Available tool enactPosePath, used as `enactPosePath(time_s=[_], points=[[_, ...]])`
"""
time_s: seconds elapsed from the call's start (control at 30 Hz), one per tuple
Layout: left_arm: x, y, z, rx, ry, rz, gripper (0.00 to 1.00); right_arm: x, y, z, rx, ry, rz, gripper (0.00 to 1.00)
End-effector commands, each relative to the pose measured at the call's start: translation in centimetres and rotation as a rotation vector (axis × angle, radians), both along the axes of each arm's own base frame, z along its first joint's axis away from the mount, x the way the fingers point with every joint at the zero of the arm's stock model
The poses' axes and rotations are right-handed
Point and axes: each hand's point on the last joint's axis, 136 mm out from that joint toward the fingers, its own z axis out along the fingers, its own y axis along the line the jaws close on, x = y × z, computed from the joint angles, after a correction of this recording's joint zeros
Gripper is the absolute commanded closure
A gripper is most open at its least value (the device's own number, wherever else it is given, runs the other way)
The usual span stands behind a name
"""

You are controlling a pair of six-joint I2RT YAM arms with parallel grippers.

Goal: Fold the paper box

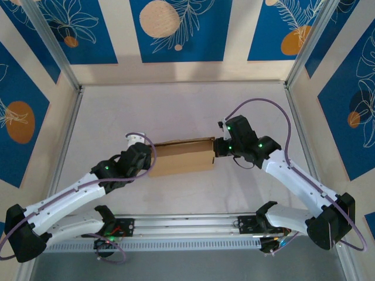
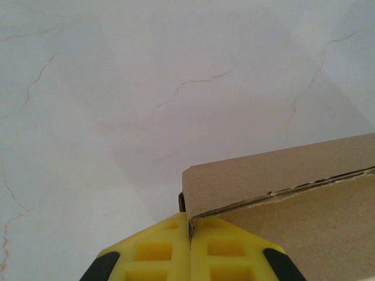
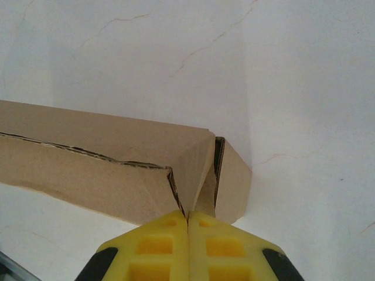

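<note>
Where the paper box [image 1: 181,157] is being held: mid-table above the white marbled tabletop [image 1: 176,105], its long side running left to right between the two grippers.
Box condition: it is standing as a shallow brown shape with a seam running along its upper edge (the right end flap is gaping slightly).
Left gripper [image 1: 150,160]: it is meeting the box's left corner, its yellow fingers [image 2: 158,252] pressing together on the cardboard.
Right gripper [image 1: 215,148]: it is meeting the box's right end, its yellow fingers [image 3: 222,246] likewise closing tight on the cardboard.
Grip on cardboard: each pair is pinching an edge.
</note>
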Motion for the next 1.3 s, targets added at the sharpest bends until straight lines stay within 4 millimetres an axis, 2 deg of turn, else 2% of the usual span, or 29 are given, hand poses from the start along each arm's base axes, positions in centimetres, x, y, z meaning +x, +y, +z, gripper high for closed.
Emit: enactPosePath(time_s=[0.0, 0.23, 0.4, 0.5, 0.63, 0.8, 1.27], points=[[-1.6, 1.6, -2.5, 0.126, 0.095, -0.020, 1.00, -1.7, -2.2, -2.8, -0.089, 0.056, -0.042, 1.00], [-1.6, 1.2, -2.6, 0.120, 0.101, -0.027, 1.00, -2.3, -3.3, -3.7, -0.126, 0.030, -0.077, 1.00], [-1.6, 1.4, -2.4, 0.131, 0.100, -0.026, 1.00, -1.3, -4.1, -1.5, -0.126, -0.057, -0.112, 1.00], [-1.6, 1.5, -2.3, 0.137, 0.097, -0.026, 1.00, -0.9, -3.7, 0.2, -0.091, -0.077, -0.100, 1.00], [-1.5, 1.4, -2.4, 0.139, 0.100, -0.030, 1.00, -0.9, -2.1, 1.3, 0.006, -0.031, -0.065, 1.00], [-1.4, 1.3, -2.4, 0.147, 0.102, -0.034, 1.00, -1.2, -0.6, 1.5, 0.129, 0.068, -0.063, 1.00], [-1.4, 1.2, -2.4, 0.153, 0.102, -0.038, 1.00, -0.3, 0.1, 2.1, 0.350, 0.232, -0.141, 1.00]])
